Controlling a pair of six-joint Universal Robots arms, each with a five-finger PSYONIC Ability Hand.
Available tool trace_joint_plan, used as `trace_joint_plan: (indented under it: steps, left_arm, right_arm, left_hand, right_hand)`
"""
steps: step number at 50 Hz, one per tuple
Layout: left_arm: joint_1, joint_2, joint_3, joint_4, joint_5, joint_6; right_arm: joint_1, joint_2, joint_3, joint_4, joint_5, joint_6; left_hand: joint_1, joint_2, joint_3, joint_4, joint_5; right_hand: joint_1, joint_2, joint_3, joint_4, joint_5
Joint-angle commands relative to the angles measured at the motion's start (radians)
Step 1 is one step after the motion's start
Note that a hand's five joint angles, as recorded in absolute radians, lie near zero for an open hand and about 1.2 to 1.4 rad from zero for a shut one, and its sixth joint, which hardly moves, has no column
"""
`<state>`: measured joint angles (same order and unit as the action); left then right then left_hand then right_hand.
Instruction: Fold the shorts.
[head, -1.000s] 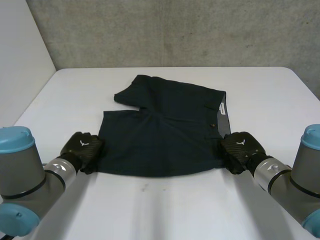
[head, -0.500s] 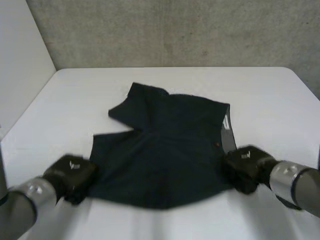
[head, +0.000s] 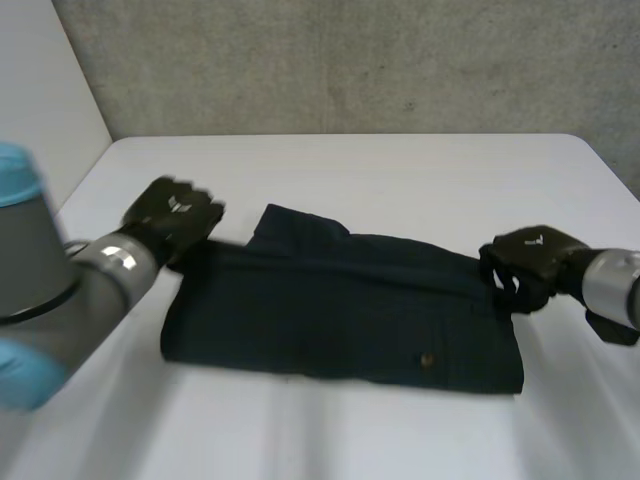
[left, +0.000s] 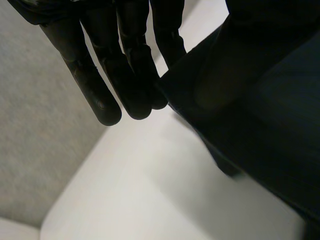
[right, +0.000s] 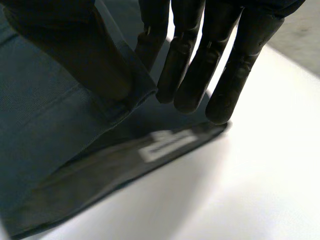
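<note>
The dark navy shorts hang from my raised hands in a wide band across the middle of the white table. My left hand is at the far left corner of the raised edge. In the left wrist view, that hand holds its fingers straight and pinches the shorts' corner against the thumb. My right hand is at the far right corner. Its straight fingers and thumb pinch the waistband edge of the shorts, just above a white label.
A grey concrete wall runs behind the table's far edge. A pale panel stands at the left. Bare white table surface lies in front of the shorts and beyond them.
Both hands have lifted the shorts' near edge and still hold it in the air. The left hand has closed onto the cloth.
</note>
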<state>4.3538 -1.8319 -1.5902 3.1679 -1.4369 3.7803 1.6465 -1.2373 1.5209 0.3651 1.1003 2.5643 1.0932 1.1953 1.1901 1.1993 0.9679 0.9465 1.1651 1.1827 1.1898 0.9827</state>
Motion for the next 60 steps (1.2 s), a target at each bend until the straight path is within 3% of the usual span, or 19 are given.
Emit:
trace_joint_plan:
  steps: [1,5,13,15,16,17,18,19,26,29,35,41,48,52,53,60]
  left_arm:
    - [-0.097,-0.433,0.456,0.066,-0.158,-0.024]
    - [-0.12,-0.646,0.71,0.076,-0.191,-0.019]
    - [-0.137,-0.811,0.904,0.104,-0.185,0.012]
    - [-0.141,-0.817,0.905,0.141,-0.183,0.013]
    - [-0.149,-0.817,0.9,0.188,-0.183,0.015]
    - [-0.154,-0.817,0.897,0.208,-0.183,0.015]
    - [-0.16,-0.817,0.894,0.224,-0.186,0.013]
    - [-0.164,-0.817,0.889,0.237,-0.189,0.012]
    - [-0.174,-0.658,0.673,0.242,-0.188,-0.008]
    - [-0.161,-0.535,0.508,0.241,-0.18,-0.057]
    - [-0.146,-0.32,0.215,0.239,-0.125,-0.229]
    - [-0.106,-0.202,0.014,0.242,-0.062,-0.316]
    - [-0.097,-0.187,-0.059,0.25,-0.059,-0.318]
    - [-0.085,-0.187,-0.066,0.25,-0.059,-0.318]
    - [-0.085,-0.187,-0.068,0.25,-0.059,-0.318]
    - [-0.085,-0.172,-0.066,0.248,-0.063,-0.318]
  right_arm:
    - [0.114,0.157,-0.125,-0.219,0.216,0.042]
    - [0.127,0.24,-0.166,-0.356,0.288,0.046]
    - [0.161,0.346,-0.2,-0.54,0.306,0.036]
    - [0.162,0.358,-0.203,-0.571,0.323,0.037]
    - [0.165,0.36,-0.199,-0.592,0.346,0.04]
    - [0.167,0.357,-0.194,-0.6,0.357,0.042]
    - [0.171,0.354,-0.189,-0.603,0.371,0.045]
    - [0.176,0.349,-0.183,-0.604,0.386,0.046]
    - [0.174,0.17,-0.065,-0.575,0.423,0.111]
    - [0.171,0.086,0.027,-0.523,0.394,0.132]
    - [0.162,-0.039,0.214,-0.391,0.248,0.155]
    - [0.086,-0.071,0.379,-0.451,0.162,0.188]
    - [0.073,-0.019,0.42,-0.58,0.161,0.174]
    - [0.073,0.048,0.404,-0.63,0.164,0.16]
    - [0.072,0.05,0.403,-0.64,0.162,0.149]
    - [0.052,0.039,0.404,-0.631,0.162,0.109]
  left_hand:
    - [0.303,0.201,0.206,0.197,0.254]
    - [0.303,0.201,0.206,0.197,0.254]
    - [0.303,0.201,0.206,0.197,0.254]
    - [-0.064,-0.166,-0.161,-0.17,-0.113]
    - [-0.616,-0.718,-0.713,-0.722,-0.665]
    - [-0.851,-0.953,-0.948,-0.957,-0.9]
    - [-0.919,-1.021,-1.016,-1.025,-0.968]
    - [-0.919,-1.021,-1.016,-1.025,-0.968]
    - [-0.915,-1.017,-1.012,-1.021,-0.964]
    - [-0.912,-1.014,-1.009,-1.018,-0.961]
    - [-0.897,-0.999,-0.994,-1.003,-0.947]
    - [-0.894,-0.996,-0.991,-1.0,-0.944]
    - [-0.894,-0.996,-0.991,-1.0,-0.944]
    - [-0.894,-0.996,-0.991,-1.0,-0.944]
    - [-0.897,-0.999,-0.994,-1.003,-0.946]
    - [-0.897,-0.999,-0.994,-1.003,-0.947]
  right_hand:
    - [0.45,0.231,0.214,0.207,0.239]
    - [0.45,0.231,0.214,0.207,0.239]
    - [0.45,0.231,0.214,0.207,0.239]
    - [0.45,0.231,0.214,0.207,0.239]
    - [-0.093,-0.311,-0.329,-0.336,-0.303]
    - [-0.444,-0.663,-0.68,-0.687,-0.655]
    - [-0.744,-0.963,-0.98,-0.987,-0.955]
    - [-0.772,-0.991,-1.008,-1.015,-0.983]
    - [-0.772,-0.991,-1.008,-1.015,-0.983]
    - [-0.772,-0.991,-1.008,-1.015,-0.983]
    - [-0.772,-0.991,-1.008,-1.015,-0.983]
    - [-0.528,-0.746,-0.764,-0.771,-0.738]
    - [-0.266,-0.485,-0.502,-0.509,-0.477]
    - [0.215,-0.004,-0.021,-0.028,0.004]
    - [0.447,0.229,0.211,0.204,0.237]
    - [0.45,0.231,0.214,0.207,0.239]
